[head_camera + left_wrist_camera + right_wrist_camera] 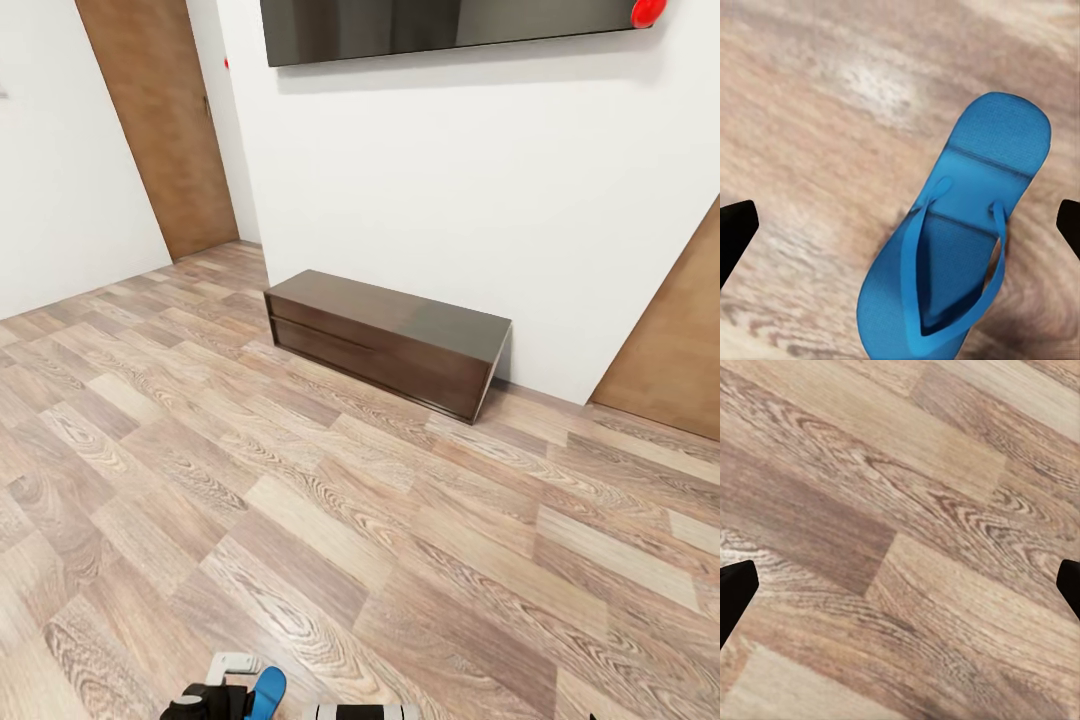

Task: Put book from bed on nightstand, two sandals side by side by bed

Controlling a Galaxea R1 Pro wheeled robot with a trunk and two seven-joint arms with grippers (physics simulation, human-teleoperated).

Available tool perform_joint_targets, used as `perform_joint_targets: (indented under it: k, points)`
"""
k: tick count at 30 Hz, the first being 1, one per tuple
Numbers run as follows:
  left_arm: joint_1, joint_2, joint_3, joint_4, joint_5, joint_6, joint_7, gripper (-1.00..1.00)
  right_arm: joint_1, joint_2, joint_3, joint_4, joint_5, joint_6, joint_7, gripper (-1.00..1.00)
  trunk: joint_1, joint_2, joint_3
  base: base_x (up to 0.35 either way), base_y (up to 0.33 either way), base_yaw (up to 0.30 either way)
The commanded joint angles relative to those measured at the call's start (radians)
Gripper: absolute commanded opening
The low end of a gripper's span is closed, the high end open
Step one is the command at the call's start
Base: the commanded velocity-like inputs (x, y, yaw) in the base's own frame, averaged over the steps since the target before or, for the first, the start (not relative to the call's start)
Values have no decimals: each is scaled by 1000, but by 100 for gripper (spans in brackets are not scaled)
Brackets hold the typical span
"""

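Blue sandal (956, 240) lies sole-down on the wood-plank floor (300, 520), straps up. Left gripper (900, 232) hangs over it, jaws spread wide, dark fingertips (735, 229) at both edges of the wrist view, nothing grasped; sandal sits between them, nearer one finger. In the head view the sandal's tip (268, 692) peeks out beside the left gripper (215, 700) at the bottom edge. Right gripper (900, 585) is spread too, empty, over bare planks. Long low dark bench (385, 340) stands against the white wall (450, 180), under a dark screen (440, 25). Brown doors (160, 120) flank the wall.

Long dark bench (390, 340) against the white wall (480, 180) — blue sandal (267, 692) at bottom edge.
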Motion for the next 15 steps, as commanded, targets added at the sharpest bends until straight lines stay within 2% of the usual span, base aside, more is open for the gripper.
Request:
perform_joint_targets:
  k: [1,15]
  points:
    - [0,0,-5,-3,-1,6,4,100,0,0,-1,-2,-7,5,5,100,0,0,-1,0,0,0]
    - [0,0,-7,-29,-1,5,4,100,0,0,-1,-2,-7,5,5,100,0,0,-1,0,0,0]
